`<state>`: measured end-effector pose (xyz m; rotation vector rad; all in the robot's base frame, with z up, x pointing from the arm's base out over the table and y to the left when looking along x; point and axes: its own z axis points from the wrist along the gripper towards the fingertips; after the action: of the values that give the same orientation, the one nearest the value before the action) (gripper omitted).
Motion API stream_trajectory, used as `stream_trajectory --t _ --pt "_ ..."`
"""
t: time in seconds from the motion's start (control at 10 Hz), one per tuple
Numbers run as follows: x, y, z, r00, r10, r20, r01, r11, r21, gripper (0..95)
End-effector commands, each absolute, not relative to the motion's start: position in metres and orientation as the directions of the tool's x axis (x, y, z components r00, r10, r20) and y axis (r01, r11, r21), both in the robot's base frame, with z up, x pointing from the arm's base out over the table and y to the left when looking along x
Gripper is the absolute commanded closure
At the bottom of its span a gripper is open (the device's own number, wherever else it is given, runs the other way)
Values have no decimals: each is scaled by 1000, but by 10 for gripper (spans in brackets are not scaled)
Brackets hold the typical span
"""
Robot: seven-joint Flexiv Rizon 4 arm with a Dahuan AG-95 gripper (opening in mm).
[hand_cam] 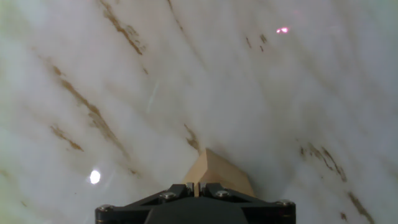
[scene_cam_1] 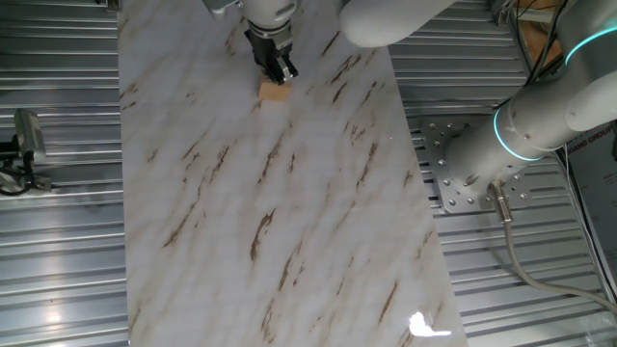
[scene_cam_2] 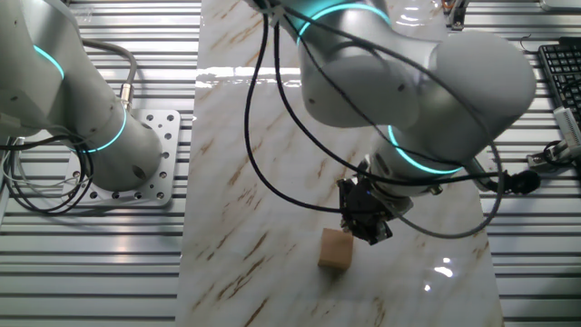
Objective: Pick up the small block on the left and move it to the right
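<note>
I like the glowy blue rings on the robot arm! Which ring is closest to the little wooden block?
The ring on the joint just above the gripper, beside the small block. The other rings sit farther up the arm.

**A robot lab bench**

This is a lab or test cell. A marble-patterned board [scene_cam_1: 280, 212] lies on a ribbed metal table [scene_cam_1: 58, 241]. A white arm [scene_cam_2: 427, 82] with glowing cyan rings stands on a drilled steel plate [scene_cam_2: 150, 159] at 9 o'clock in the other fixed view. Loose cables [scene_cam_2: 36, 182] trail beside it, and a keyboard [scene_cam_2: 561, 77] sits at 3 o'clock.
</note>
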<state>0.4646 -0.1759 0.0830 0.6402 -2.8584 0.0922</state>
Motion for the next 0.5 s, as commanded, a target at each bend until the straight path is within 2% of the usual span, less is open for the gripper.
stream_trajectory --t 0.1,0.3,0.5 --pt "463 -177 82 -886 -413 211 -426 905 -18 570" --pt "461 -179 79 -885 -419 202 -430 903 -12 190" --pt "459 -180 78 -881 -428 201 -439 898 -13 190"
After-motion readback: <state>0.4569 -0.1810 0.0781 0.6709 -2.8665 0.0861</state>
